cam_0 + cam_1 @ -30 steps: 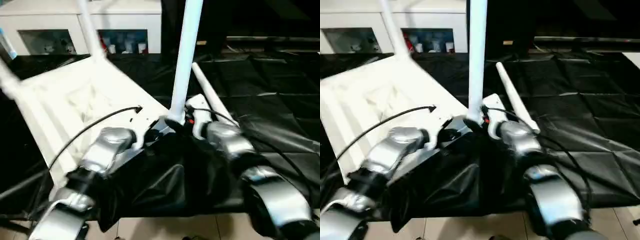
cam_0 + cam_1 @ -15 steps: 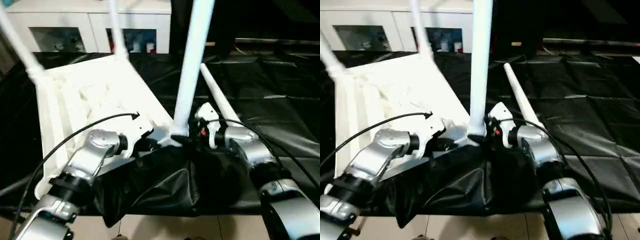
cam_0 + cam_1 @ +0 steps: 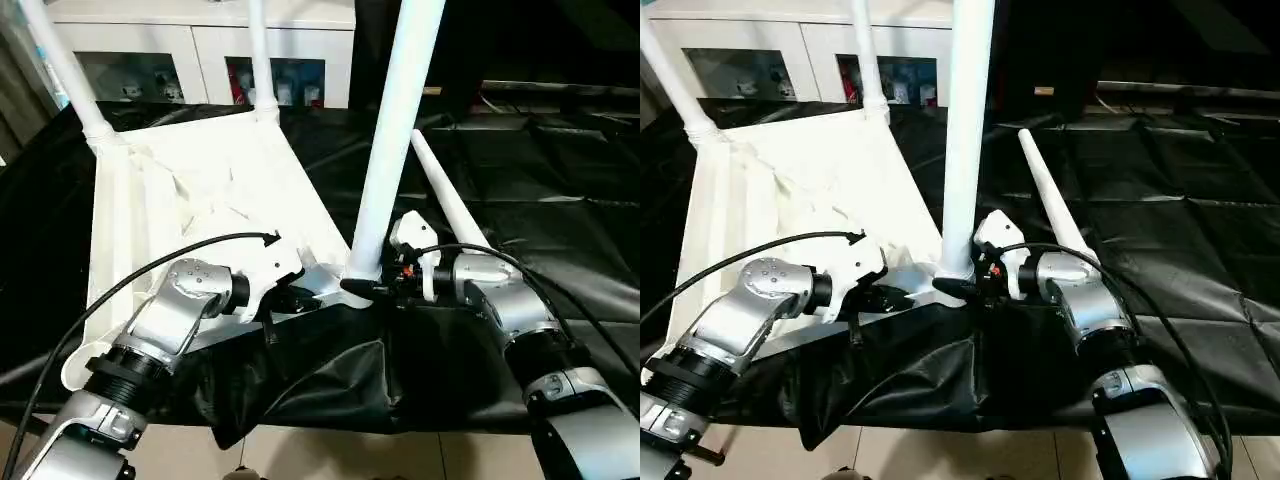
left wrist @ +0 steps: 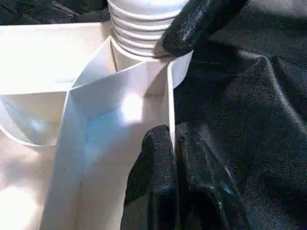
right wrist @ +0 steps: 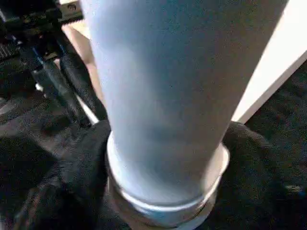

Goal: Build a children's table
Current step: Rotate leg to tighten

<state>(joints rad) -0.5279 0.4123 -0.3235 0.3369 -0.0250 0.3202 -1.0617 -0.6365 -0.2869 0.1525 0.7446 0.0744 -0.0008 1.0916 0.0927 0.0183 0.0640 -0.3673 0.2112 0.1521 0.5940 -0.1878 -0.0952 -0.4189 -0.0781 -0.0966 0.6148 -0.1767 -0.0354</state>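
Clearly the job now is seating the third leg [image 3: 392, 150] in the near corner socket [image 3: 358, 272] of the upturned tabletop [image 3: 190, 200], which lies ribs-up on the black sheet [image 3: 560, 190] with two legs standing at its far corners, around 10 and 12 o'clock. The right gripper [image 5: 163, 191] has its fingers wrapped around the leg's threaded base at the socket, grasping it. The left gripper [image 4: 173, 143] is clenched on the tabletop's thin rim wall just beside that socket, at about 9 o'clock from it. To do it well, I judge the leg must stay plumb while it is turned, the left grip holding the top against the twist. A tilted start could cross the threads. The fourth leg [image 3: 450, 205] lies loose on the sheet at about 2 o'clock from the socket.
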